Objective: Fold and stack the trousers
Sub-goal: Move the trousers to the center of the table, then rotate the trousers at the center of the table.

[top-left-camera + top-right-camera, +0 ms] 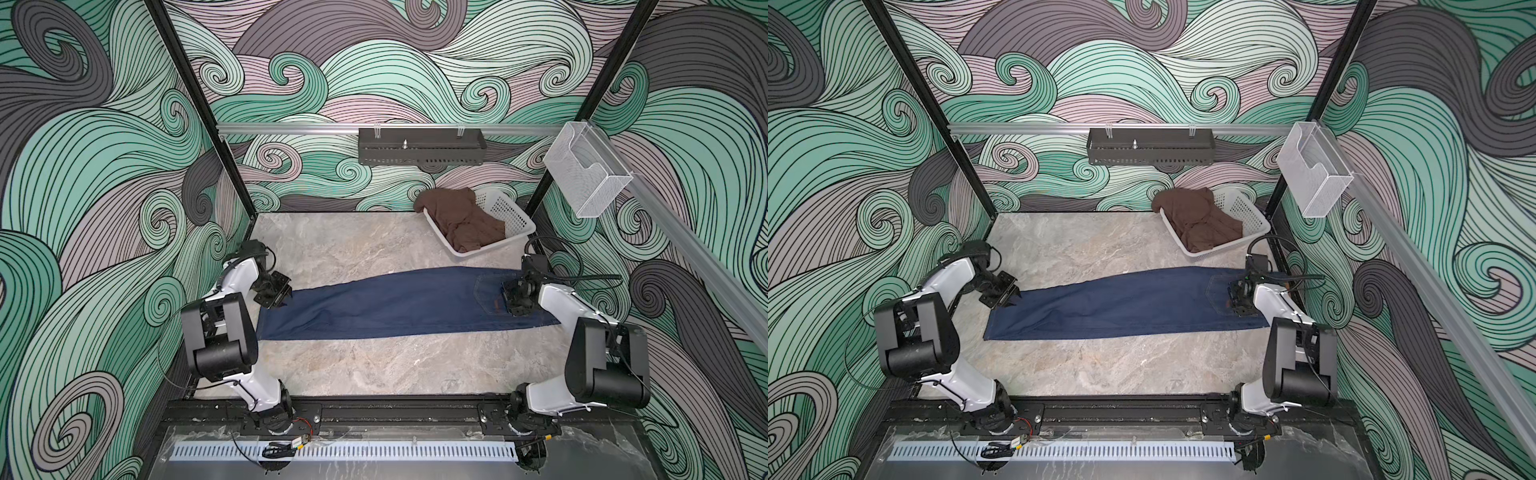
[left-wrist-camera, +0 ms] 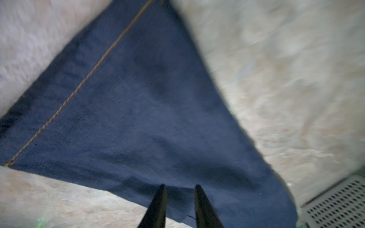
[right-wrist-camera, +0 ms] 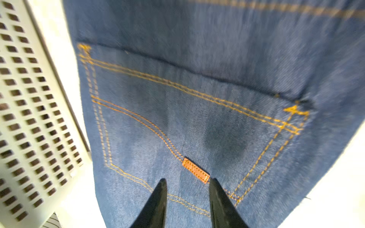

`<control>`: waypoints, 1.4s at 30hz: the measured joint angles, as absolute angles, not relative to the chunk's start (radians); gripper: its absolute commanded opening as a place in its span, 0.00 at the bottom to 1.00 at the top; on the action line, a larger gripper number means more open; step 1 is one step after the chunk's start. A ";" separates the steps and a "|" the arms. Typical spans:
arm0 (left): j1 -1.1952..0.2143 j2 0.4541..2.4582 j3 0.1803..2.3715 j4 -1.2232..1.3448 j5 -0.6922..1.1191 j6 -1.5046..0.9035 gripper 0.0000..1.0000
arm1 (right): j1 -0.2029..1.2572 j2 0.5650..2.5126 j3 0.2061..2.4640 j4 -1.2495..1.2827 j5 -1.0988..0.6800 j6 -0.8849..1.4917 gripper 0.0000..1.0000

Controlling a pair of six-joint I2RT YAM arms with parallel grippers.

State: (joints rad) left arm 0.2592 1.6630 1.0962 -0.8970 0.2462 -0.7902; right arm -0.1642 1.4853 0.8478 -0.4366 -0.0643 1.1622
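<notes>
The trousers [image 1: 395, 303] [image 1: 1121, 303] are dark blue jeans lying flat in a long strip across the middle of the table, legs together. Over the hem end hangs my left gripper [image 1: 277, 300] [image 1: 1007, 297]. In the left wrist view it [image 2: 179, 186] is open above the denim [image 2: 138, 108], with nothing between its fingers. My right gripper [image 1: 509, 297] [image 1: 1233, 297] is over the waist end. In the right wrist view it [image 3: 186, 180] stands open just above the back pocket [image 3: 197, 122], beside the small orange tab [image 3: 195, 173].
A white perforated basket [image 1: 515, 216] [image 1: 1254, 216] holding a brown garment [image 1: 461, 220] sits at the back right, close to the trousers' waist end. Its wall [image 3: 29, 98] is beside my right gripper. Patterned walls enclose the table on three sides.
</notes>
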 measured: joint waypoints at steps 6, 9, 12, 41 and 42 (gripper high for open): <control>0.259 1.722 1.041 -0.875 0.200 -0.818 0.21 | -0.222 1.526 0.865 -0.460 -0.063 1.118 0.37; 0.259 1.771 1.067 -0.860 0.164 -0.830 0.20 | -0.249 1.568 0.865 -0.471 -0.063 1.099 0.37; 0.261 1.840 1.142 -0.890 0.143 -0.835 0.20 | -0.272 1.591 0.853 -0.471 -0.065 1.084 0.37; 0.266 1.839 1.547 -0.963 0.186 -0.791 0.63 | -0.305 1.229 0.714 -0.515 -0.138 1.061 0.52; 0.268 1.786 1.493 -0.944 0.194 -0.809 0.63 | -0.298 1.213 0.721 -0.521 -0.138 1.058 0.52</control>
State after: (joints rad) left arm 0.2684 1.7863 1.4925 -0.9440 0.1936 -0.8089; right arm -0.2981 1.2125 0.7212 -0.5209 -0.1379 1.0576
